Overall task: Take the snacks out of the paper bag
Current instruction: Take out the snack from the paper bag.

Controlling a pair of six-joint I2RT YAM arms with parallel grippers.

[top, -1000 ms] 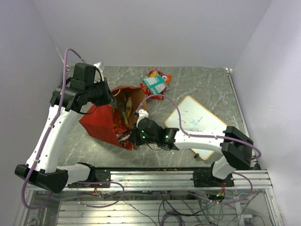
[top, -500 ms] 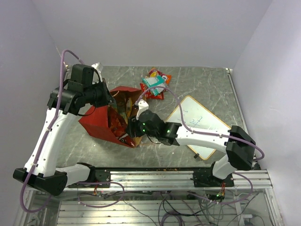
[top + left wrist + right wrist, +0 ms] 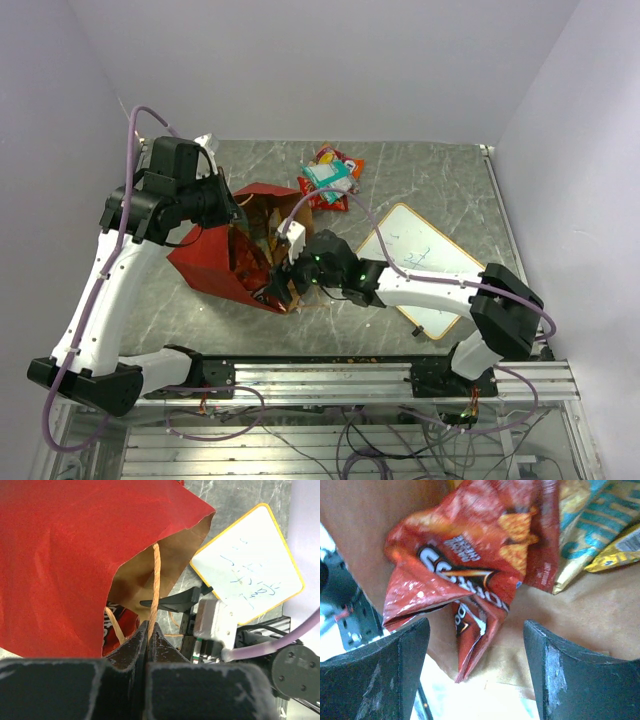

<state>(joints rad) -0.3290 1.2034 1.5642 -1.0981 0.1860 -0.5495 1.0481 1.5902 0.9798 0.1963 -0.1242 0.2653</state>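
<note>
Red paper bag [image 3: 205, 265]: slumped on the table [image 3: 440, 175], left of centre, below the left arm [image 3: 110, 270]; open-mouthed toward the right arm [image 3: 430, 290], with brown kraft lining on show.
Left gripper [image 3: 149, 626]: clamped tight on the string handle [image 3: 156, 580], with only the cord between the jaws; over the bag's far edge in the top view.
String handle: orange and thin, running straight from the bag's upper lip down into the left gripper.
Right gripper [image 3: 475, 630]: spread wide, pushed into the bag's mouth at its near edge; nothing pinched.
Red chip bag [image 3: 470, 570]: crumpled, inside the paper bag on the kraft lining, directly ahead of the right gripper's parted fingers [image 3: 395, 675], lower corner pointing down between them; contact with either finger impossible to tell.
Yellow and teal packets [image 3: 592, 525]: also inside, just beside the red chip bag, at the upper right of the right wrist view.
Pile of packets [image 3: 330, 178]: red, orange and teal, outside the bag, on the table beyond its mouth, near the far edge.
Whiteboard [image 3: 415, 262]: white with a yellow rim, flat on the table to the right of the bag, crossed on its near side by the right arm, scribbled with writing too small to read.
</note>
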